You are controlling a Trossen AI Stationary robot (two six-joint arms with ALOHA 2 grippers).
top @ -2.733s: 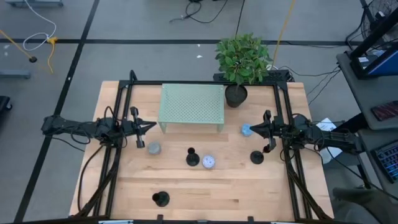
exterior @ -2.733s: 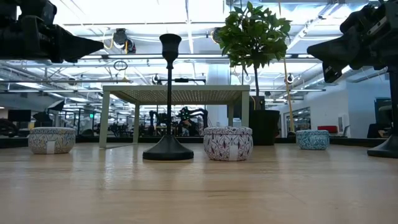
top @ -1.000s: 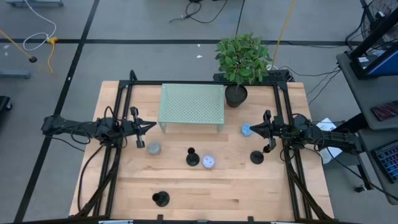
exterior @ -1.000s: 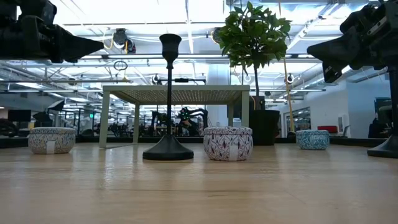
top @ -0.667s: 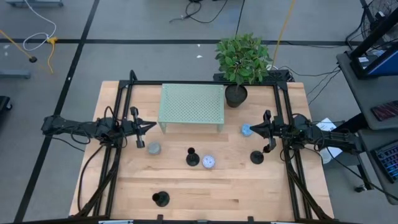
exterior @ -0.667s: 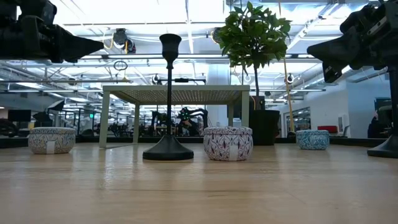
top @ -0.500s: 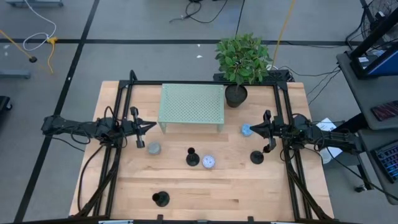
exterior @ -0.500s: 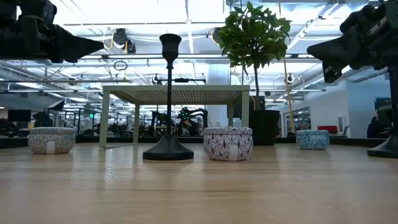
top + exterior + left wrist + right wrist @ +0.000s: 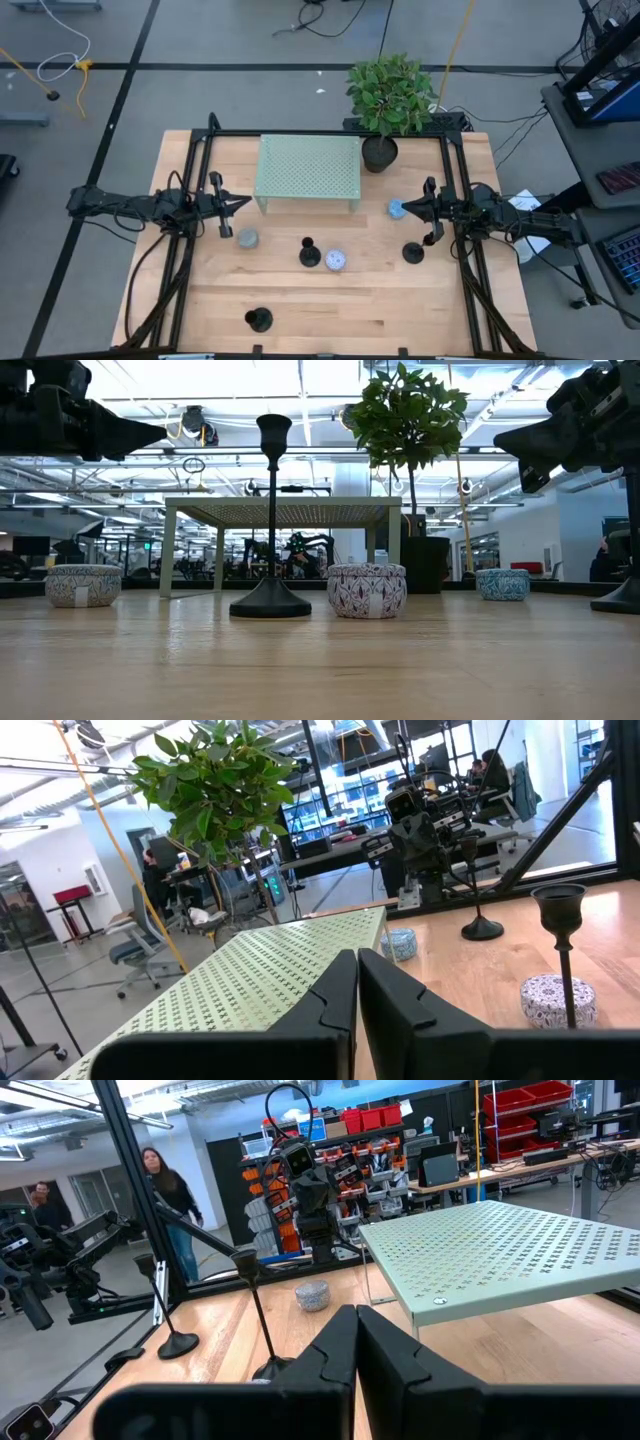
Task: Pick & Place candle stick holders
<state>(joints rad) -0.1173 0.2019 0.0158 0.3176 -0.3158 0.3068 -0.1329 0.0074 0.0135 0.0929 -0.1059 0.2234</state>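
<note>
Three matte-black candle stick holders stand upright on their disc bases on the wooden table: one at the middle (image 9: 309,254), one toward the right (image 9: 413,252), one near the front edge (image 9: 258,320). The middle one shows tall in the low view (image 9: 271,520). My left gripper (image 9: 243,203) hovers shut and empty at the table's left, beside the green shelf. It also shows in its wrist view (image 9: 355,982). My right gripper (image 9: 405,207) hovers shut and empty at the right, above the blue tin. It also shows in its wrist view (image 9: 355,1335).
A pale green perforated shelf (image 9: 308,172) stands at the far middle, and a potted plant (image 9: 379,152) stands to its right. There are three small tins: grey (image 9: 247,238), white-purple (image 9: 336,261) and blue (image 9: 396,208). Black frame rails (image 9: 190,250) run along both sides. People show in the room behind.
</note>
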